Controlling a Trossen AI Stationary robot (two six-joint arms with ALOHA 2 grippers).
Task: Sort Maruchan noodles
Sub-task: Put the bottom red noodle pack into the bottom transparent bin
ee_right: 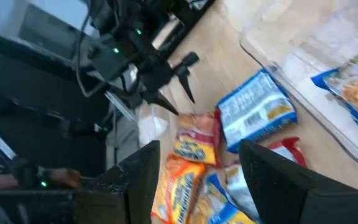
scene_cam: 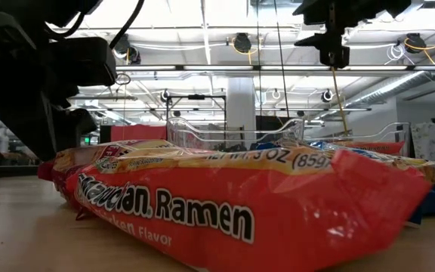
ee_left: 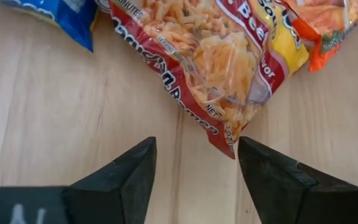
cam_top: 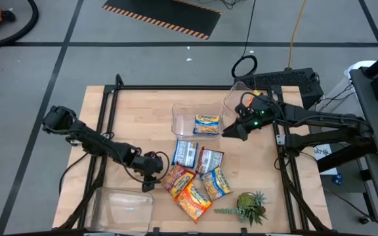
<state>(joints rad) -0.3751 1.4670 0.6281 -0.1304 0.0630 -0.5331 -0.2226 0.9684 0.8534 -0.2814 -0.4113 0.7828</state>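
Left gripper (cam_top: 149, 185) sits low at the left edge of the noodle pile (cam_top: 195, 178); its wrist view shows the fingers (ee_left: 126, 180) spread, flanking the corner of a red beef packet (ee_left: 219, 68) without touching it. Right gripper (cam_top: 232, 132), fingers parted and empty, hovers just right of the far clear bin (cam_top: 179, 124), which holds one blue-and-yellow packet (cam_top: 207, 124). The near-left bin (cam_top: 123, 206) shows nothing inside.

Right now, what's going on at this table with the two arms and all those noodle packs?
The robot is sorting ramen packets. The left pincer sits low at the pile's edge, open, with a red beef packet pointing into its gap, not gripped. The right pincer hovers open and empty beside the clear bin, which already holds one blue-and-yellow packet.
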